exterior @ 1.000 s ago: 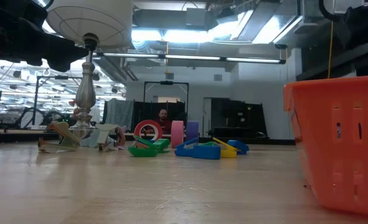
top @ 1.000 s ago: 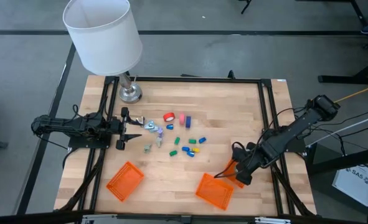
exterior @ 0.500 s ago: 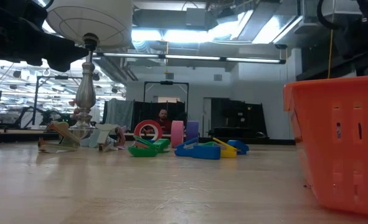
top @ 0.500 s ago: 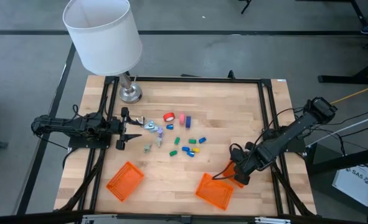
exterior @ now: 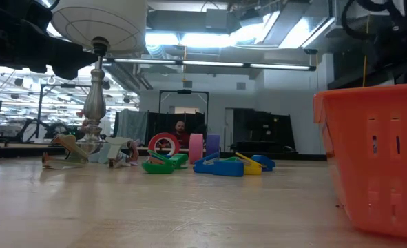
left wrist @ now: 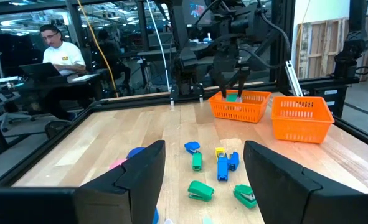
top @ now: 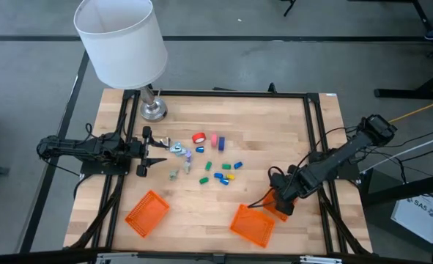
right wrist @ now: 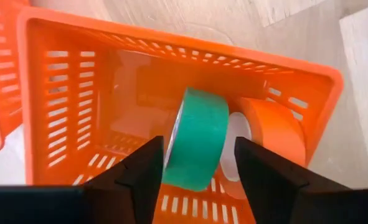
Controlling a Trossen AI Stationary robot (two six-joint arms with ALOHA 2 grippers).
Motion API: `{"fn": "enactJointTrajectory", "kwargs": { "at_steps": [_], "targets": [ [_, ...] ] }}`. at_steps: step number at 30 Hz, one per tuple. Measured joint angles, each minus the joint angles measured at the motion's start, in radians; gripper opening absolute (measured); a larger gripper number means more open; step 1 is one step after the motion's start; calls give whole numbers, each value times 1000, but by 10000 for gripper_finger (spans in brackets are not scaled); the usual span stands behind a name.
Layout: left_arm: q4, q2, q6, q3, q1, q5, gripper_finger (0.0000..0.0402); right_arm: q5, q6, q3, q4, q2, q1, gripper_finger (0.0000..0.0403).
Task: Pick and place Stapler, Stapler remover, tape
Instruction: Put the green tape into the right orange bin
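My right gripper (right wrist: pixel 199 163) points down over an orange basket (right wrist: pixel 84 99) near the table's right front, fingers open. A green tape roll (right wrist: pixel 196 140) stands on edge inside the basket between the fingers, beside an orange roll (right wrist: pixel 274 134). A gap shows between the green roll and one finger. From across the table, the left wrist view shows this gripper (left wrist: pixel 233 79) just above the basket (left wrist: pixel 236 107). Red (top: pixel 198 137) and pink (top: pixel 213 140) tape rolls, small staplers (top: pixel 220 174) and staple removers (top: pixel 178 149) lie mid-table. My left gripper (top: pixel 154 150) waits open at the left.
A second orange basket (top: pixel 251 224) sits just left of the first, and a third (top: pixel 146 213) lies near the front left. A table lamp (top: pixel 121 40) stands at the far left corner on its metal base (top: pixel 153 110). Bare wood lies between the clutter and the baskets.
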Motion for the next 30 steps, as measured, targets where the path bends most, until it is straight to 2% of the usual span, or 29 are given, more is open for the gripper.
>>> {"fn": "enactJointTrajectory", "kwargs": {
  "at_steps": [8, 16, 22, 30],
  "targets": [
    [0, 0, 0, 0, 0, 0, 216, 9, -79, 132, -179, 0, -28, 229],
    [0, 0, 0, 0, 0, 0, 217, 54, -304, 198, -173, 0, -103, 224],
    [0, 0, 0, 0, 0, 0, 215, 111, -565, 217, -100, 0, -209, 224],
    [0, 0, 0, 0, 0, 0, 215, 206, -936, 216, 142, 25, -370, 223]
  ]
}}
